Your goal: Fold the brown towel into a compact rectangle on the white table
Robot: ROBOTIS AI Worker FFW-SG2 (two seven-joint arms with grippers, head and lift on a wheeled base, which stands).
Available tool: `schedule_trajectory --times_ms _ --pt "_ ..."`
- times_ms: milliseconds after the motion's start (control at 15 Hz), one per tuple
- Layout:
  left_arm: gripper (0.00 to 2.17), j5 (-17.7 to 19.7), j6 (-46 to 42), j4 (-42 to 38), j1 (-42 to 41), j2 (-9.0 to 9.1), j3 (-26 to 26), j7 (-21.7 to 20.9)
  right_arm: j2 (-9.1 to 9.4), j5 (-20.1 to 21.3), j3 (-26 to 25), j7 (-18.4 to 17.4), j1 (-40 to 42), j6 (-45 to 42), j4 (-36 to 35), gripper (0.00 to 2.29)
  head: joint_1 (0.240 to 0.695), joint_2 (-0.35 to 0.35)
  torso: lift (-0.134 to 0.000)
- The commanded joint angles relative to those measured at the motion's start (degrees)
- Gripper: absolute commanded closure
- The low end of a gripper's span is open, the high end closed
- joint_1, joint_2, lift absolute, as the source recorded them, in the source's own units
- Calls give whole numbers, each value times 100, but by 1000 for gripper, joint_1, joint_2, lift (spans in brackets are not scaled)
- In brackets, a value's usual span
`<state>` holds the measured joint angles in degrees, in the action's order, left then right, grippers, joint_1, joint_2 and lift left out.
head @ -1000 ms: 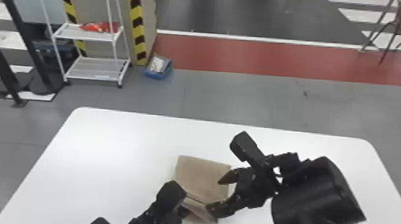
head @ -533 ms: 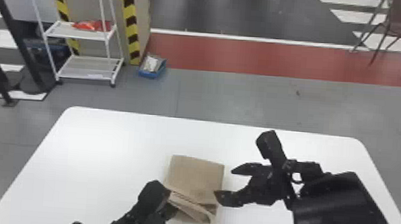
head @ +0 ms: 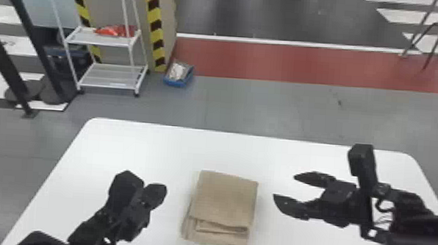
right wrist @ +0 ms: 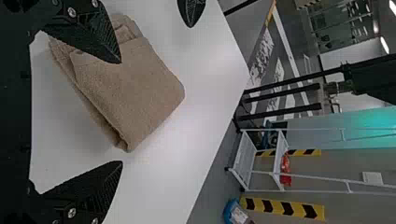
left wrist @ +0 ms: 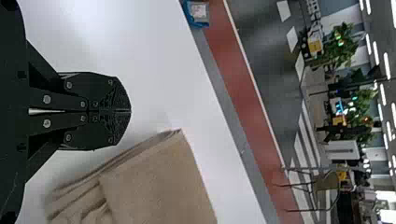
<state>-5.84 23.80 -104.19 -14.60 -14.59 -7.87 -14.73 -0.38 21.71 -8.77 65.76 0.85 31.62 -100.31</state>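
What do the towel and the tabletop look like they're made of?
Towel: soft woven cloth, probably cotton terry, matte; its surface looks faintly nubbly and its folded layers bend softly.
White table: smooth, hard top with a slight sheen, perhaps laminate or plastic; it is evenly white with faint bright patches.

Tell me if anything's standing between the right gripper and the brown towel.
Nothing visible does: the right gripper is open, to the right of the brown towel, with bare white table between them.
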Motion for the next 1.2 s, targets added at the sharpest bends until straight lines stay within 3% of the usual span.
schedule_trajectory --times_ms 0,200,400,533,600,733,800,867,1133 --pt "1730 338 -46 -330 2 9 444 -47 3 -404 -379 -63 47 -19 -252 127 695 39 0" --pt "1727 769 -327 -550 2 97 497 -83 43 -984 -836 -344 223 -353 -419 124 695 34 0" --pt "1659 962 -749 -576 10 220 154 14 43 -1898 -1021 -1408 812 -1618 -507 124 695 -17 0" --pt "1339 980 -1346 -558 10 413 -4 243 43 -2549 -1197 -1935 1110 -2304 -507 127 695 -84 0" --pt "1038 1033 -1540 -558 10 422 -83 339 43 -2663 -1206 -2190 1286 -2656 -613 127 695 -107 0" --pt "356 1050 -1680 -550 10 510 -119 489 43 -2689 -1250 -2375 1515 -2902 -868 127 695 -143 0" --pt "181 1041 -1803 -532 2 536 -145 550 43 -2689 -1223 -2533 1638 -2954 -973 127 695 -157 0" --pt "87 989 -1944 -479 2 545 -189 665 43 -2689 -1153 -2753 1787 -2990 -1105 127 695 -172 0" --pt "83 778 -2243 -347 -7 615 -268 1236 43 -2636 -907 -3473 2147 -2814 -1535 127 695 -182 0"
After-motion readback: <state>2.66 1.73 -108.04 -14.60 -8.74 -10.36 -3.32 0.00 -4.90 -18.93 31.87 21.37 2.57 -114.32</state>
